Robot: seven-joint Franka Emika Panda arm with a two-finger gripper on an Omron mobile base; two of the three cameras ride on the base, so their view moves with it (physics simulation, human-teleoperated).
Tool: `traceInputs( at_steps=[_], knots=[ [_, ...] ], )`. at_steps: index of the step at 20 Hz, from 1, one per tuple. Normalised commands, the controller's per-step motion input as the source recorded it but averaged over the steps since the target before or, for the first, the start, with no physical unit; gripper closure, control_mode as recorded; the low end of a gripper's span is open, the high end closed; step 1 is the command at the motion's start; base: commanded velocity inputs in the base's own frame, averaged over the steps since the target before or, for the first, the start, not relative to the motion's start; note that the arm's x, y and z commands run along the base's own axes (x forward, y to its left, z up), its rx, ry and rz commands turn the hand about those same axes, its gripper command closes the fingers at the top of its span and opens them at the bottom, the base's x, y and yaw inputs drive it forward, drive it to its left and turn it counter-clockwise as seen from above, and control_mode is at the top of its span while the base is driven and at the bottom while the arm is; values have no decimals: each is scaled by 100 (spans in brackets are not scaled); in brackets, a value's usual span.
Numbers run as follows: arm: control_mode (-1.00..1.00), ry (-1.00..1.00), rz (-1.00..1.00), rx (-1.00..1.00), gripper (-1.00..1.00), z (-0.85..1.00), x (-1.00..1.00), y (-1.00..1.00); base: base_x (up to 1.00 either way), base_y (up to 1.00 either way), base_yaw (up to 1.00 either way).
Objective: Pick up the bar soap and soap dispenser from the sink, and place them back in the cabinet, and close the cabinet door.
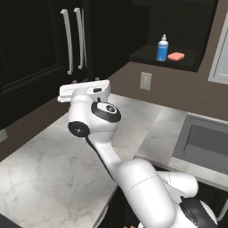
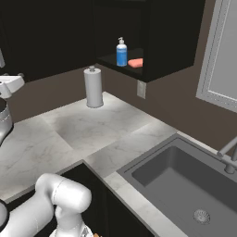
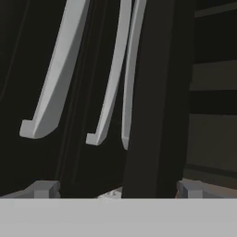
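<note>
The blue soap dispenser stands on the shelf of the open dark cabinet, with the orange-red bar soap lying beside it. The cabinet door is swung out and appears edge-on in the hand view, next to long silver bar handles. My gripper is open, holds nothing, and points at the door's edge from a short way off. The dark grey sink lies to the right.
A white paper towel roll stands on the marble counter below the cabinet. A wall outlet is under the shelf. A slim faucet rises behind the sink, and a window frame is at the right.
</note>
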Motion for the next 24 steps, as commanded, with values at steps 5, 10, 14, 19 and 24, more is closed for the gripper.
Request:
traceInputs(
  at_steps=[5, 10, 14, 19, 24],
  knots=[
    [-100, 0, 0, 0, -100, -9, 1, 0, 0, 0, 0],
    [-100, -1, -1, 0, -100, -2, 0, 0, 0, 0, 0],
    [-100, -4, -2, 0, -100, 0, 0, 0, 0, 0, 0],
    [-100, -5, -3, 0, -100, 0, 0, -1, 0, 0, 0],
    [-100, -3, -1, 0, -100, 0, 0, -3, 0, 0, 0]
  ],
)
